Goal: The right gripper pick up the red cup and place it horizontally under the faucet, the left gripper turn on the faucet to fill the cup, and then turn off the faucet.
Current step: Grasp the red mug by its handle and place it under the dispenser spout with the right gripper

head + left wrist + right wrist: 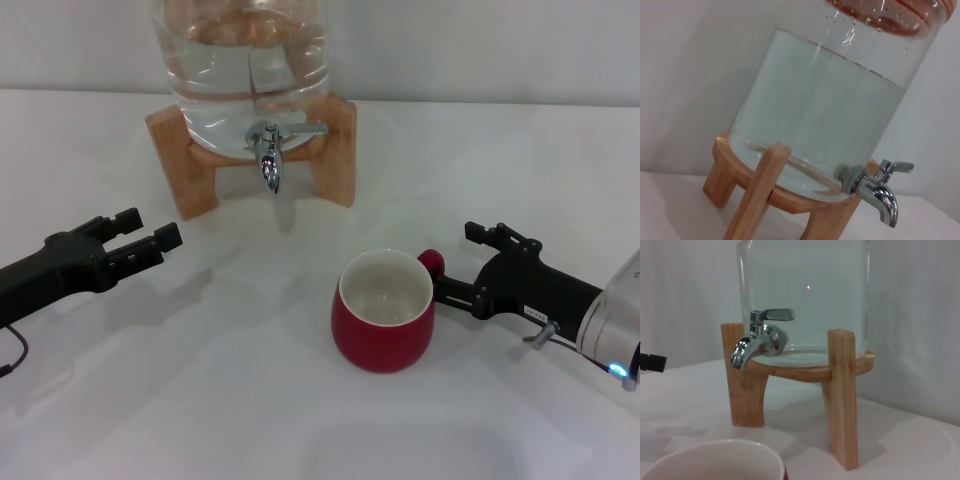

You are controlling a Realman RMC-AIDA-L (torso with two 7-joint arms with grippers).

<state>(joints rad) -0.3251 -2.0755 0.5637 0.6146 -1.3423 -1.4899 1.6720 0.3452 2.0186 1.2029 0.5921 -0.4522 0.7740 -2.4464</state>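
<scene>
Your white tabletop [250, 400] meets a pale wall. The red cup [383, 310] stands upright, near the faucet [270, 150] but not under it. Right gripper [455, 270] straddles its handle, fingers spread; left gripper [150, 232] rests released.

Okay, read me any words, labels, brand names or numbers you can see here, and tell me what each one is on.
No text can be read in any view.
The right gripper has a small white label on its body: too small to read.
The red cup, faucet, water jug and wooden stand: no markings visible.
</scene>
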